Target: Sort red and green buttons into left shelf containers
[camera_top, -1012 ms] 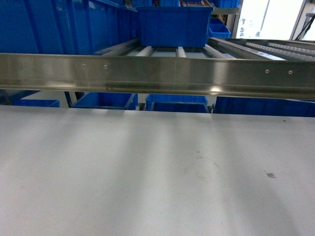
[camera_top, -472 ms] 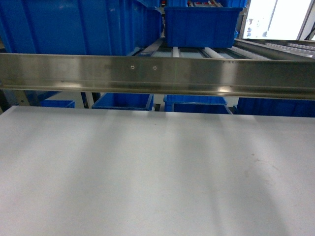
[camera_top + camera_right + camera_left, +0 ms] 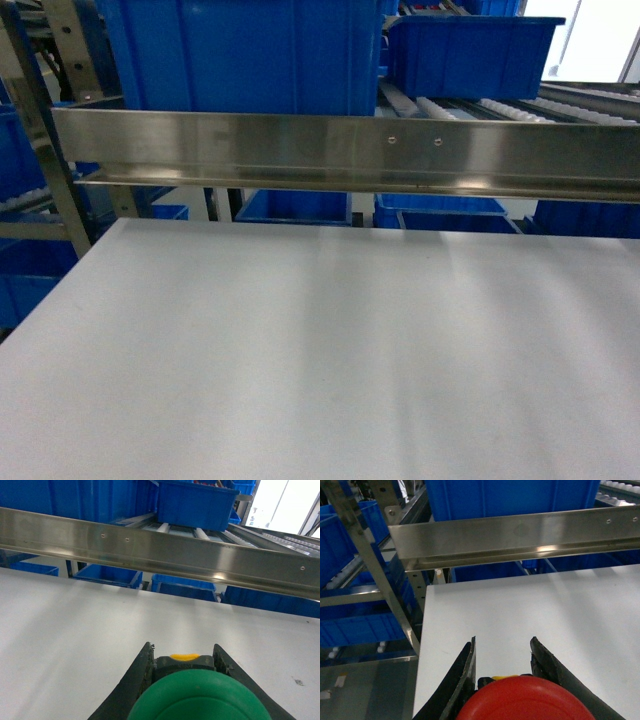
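Biggest worry here is a button getting knocked loose or dropped short of its bin. The left gripper (image 3: 502, 652) is closed around the wide red mushroom-cap button (image 3: 525, 700), and the right gripper (image 3: 182, 655) is clamped the same way on the round green-cap button (image 3: 197, 697), whose dark body with a bit of yellow shows between the black fingers. Both are carried well above the plain white tabletop (image 3: 320, 350), and neither arm shows up in the head view. Between the table and the shelving runs a long brushed-steel rail (image 3: 350, 150), so I'd guess a low, straight reach toward the large deep blue plastic bin (image 3: 235, 50) sitting up on the left behind it could clip the rail and twist the button in the fingers. Can't tell how deep either grip goes since the caps hide the contact, so a slip isn't ruled out. The tabletop looks smooth and flat with soft reflections, so a dropped button could well roll off. Behind are metal racks with roller tracks (image 3: 480, 108), a smaller blue tub (image 3: 470, 55) on them, more blue bins underneath, and a bright window far right.
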Robot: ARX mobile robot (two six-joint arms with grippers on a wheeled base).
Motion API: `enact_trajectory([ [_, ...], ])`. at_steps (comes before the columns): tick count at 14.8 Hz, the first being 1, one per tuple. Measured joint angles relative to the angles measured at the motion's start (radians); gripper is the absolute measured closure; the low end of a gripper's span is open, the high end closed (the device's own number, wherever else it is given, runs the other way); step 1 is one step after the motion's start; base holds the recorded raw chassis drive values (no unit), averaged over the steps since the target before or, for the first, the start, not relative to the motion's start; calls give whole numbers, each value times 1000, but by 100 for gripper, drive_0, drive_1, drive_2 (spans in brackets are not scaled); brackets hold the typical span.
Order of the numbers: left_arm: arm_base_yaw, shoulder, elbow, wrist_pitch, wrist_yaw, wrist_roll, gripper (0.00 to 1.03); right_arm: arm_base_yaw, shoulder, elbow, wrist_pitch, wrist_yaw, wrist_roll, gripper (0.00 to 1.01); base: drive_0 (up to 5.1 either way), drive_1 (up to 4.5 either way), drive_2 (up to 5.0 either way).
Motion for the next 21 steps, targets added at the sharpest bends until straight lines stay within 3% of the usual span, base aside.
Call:
enact_trajectory([
  [21, 0, 0, 0, 0, 0, 0, 74, 0, -1, 0, 0, 0, 0, 73, -502, 239, 239],
])
